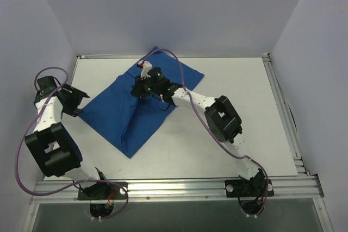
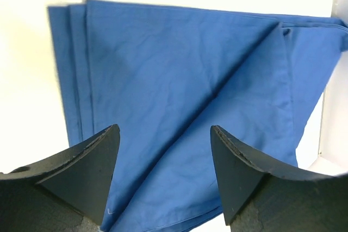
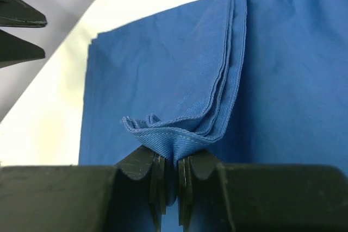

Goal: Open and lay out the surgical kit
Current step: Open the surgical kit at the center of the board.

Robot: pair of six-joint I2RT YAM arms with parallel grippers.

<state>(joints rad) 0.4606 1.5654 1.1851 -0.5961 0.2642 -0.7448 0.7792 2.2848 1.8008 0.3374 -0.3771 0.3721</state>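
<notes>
The royal-blue cloth wrap (image 1: 136, 110) lies folded on the white table, left of centre. My right gripper (image 1: 142, 88) is shut on a bunched folded corner of the cloth (image 3: 174, 134) near the wrap's far side and lifts it slightly. My left gripper (image 1: 80, 101) is open and empty at the wrap's left edge; in its wrist view the cloth (image 2: 185, 96) fills the space beyond the open gripper (image 2: 165, 134). The metal tray and the silver instruments are hidden.
The white table (image 1: 234, 80) is bordered by a metal rail (image 1: 283, 112) on the right and front. Grey walls stand close on the left and back. A purple cable (image 1: 174, 58) loops over the right arm above the cloth.
</notes>
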